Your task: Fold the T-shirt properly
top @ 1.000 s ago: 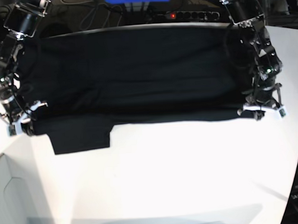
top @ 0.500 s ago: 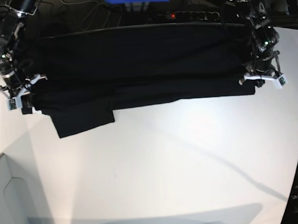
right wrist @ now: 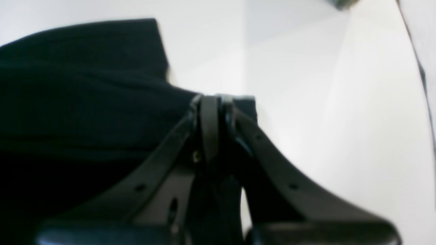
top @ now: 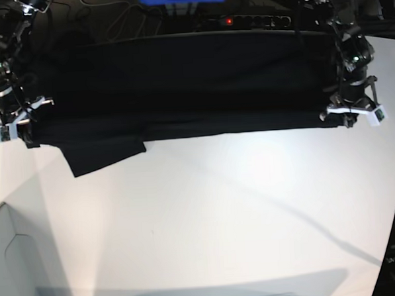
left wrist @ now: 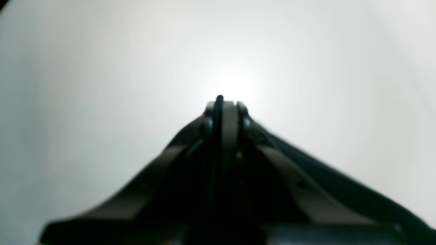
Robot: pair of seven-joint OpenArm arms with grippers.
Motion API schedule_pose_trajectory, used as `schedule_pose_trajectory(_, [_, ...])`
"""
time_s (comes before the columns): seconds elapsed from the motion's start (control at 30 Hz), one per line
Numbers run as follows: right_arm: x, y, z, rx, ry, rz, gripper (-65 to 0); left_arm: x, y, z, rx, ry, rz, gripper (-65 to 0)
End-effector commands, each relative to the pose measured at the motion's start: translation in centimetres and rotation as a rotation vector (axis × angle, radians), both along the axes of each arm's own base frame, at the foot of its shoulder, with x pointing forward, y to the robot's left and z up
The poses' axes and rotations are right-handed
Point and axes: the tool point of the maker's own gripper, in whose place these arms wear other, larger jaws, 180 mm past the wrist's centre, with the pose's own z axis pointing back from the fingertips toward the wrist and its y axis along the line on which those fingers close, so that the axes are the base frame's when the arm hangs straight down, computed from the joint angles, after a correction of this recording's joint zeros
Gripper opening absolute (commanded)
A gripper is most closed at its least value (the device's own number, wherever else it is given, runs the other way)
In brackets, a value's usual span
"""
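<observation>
While the black T-shirt (top: pixel 181 86) hangs stretched across the far side of the white table (top: pixel 208 220), each arm pinches one end of its front edge. On the left of the base view, the right gripper (top: pixel 14 124) has its jaws pressed together on the cloth, and a sleeve (top: pixel 105 156) droops below that end onto the table. Its wrist camera shows dark fabric lying to the left of the closed fingers. Running across to the other side, the shirt's long axis goes straight between the two arms, and the lifted edge lies on the side towards me. Over on the right, the left gripper (top: pixel 354 111) is likewise clamped shut on the cloth. Its own camera only gives a blurred dark strip trailing off the fingertips. I can't see any print or tag, and the far hem melts into the dark background.
</observation>
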Motion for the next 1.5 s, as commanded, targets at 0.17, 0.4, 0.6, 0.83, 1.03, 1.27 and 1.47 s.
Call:
schedule_pose_trajectory(0.17, [-0.7, 0.1, 1.8, -0.040, -0.038, 0.014, -65.0, -0.2, -0.3, 3.5, 0.070, -0.077, -0.020, -65.0])
schedule_pose_trajectory(0.4, [-2.2, 0.2, 0.8, -0.039, 0.006, 0.014, -65.0, -2.2, -0.3, 1.2, 0.054, -0.005, -0.015, -65.0])
schedule_pose_trajectory(0.6, [-3.3, 0.3, -0.1, -0.035, 0.043, 0.018, -65.0, -3.3, 0.1, -1.0, 0.030, 0.051, 0.002, -65.0])
schedule_pose_trajectory(0.83, [-3.9, 0.0, -1.8, 0.000, 0.077, -0.002, -65.0, -4.1, 0.3, -2.3, 0.015, 0.087, 0.012, -65.0])
schedule_pose_trajectory(1.03, [-4.3, -0.2, -2.8, 0.015, 0.103, -0.012, -65.0, -4.1, 0.2, -2.4, 0.012, 0.093, 0.010, -65.0])
schedule_pose_trajectory(1.27, [-4.2, -0.1, -2.6, 0.006, 0.102, -0.003, -43.5, -4.6, 0.1, -2.6, 0.013, 0.106, 0.007, -52.9])
schedule_pose_trajectory(1.47, [-3.9, -1.3, -0.2, -0.012, 0.021, -0.067, -29.4, -5.7, 0.1, -2.4, 0.029, 0.118, 0.003, -28.9])
